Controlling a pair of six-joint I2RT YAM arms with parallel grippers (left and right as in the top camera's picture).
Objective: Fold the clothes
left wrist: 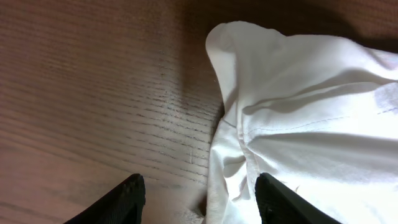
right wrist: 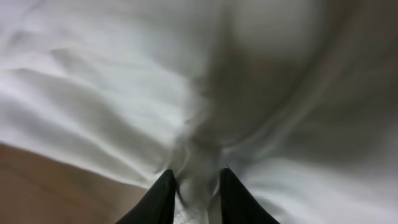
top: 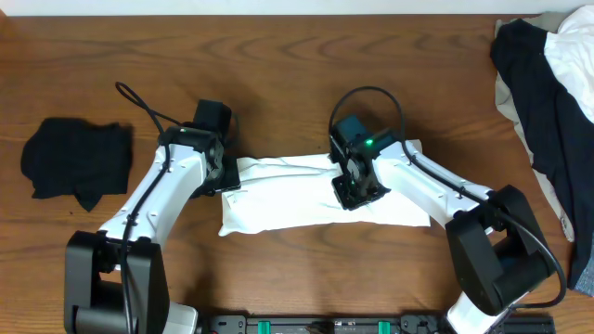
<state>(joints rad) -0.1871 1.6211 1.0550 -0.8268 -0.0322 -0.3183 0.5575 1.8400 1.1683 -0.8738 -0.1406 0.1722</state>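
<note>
The white T-shirt point(top: 288, 199) lies on the wooden tabletop point(top: 278, 74), folded into a long band with soft wrinkles. Both arms reach to it from the near edge.

The left hand point(top: 225, 176) is at the left end of the T-shirt. In the left wrist view this hand point(left wrist: 202, 202) stands wide. 1 of its 2 black fingers point(left wrist: 127, 196) is over bare wood just beside the T-shirt, and the other is over the white cloth point(left wrist: 311, 106). The left edge of the T-shirt, with a seam and a rounded fold, runs between them. Nothing is gripped there.

The right hand point(top: 357, 193) is on the T-shirt, a little right of its middle, about halfway between its near and far edges. In the right wrist view this hand point(right wrist: 196, 199) is narrow. Its 2 fingers point(right wrist: 160, 196) stand a little apart around a small ridge of the white cloth point(right wrist: 93, 74), and the wrinkles run together toward this ridge. A strip of wood point(right wrist: 37, 186) shows beside the cloth at the lower left of this view.

A small black garment point(top: 74, 162) lies well apart to the left of the T-shirt. A large black garment point(top: 543, 102) heaped with pale cloth point(top: 575, 46) lies well apart to the right of it, at the far right corner.
</note>
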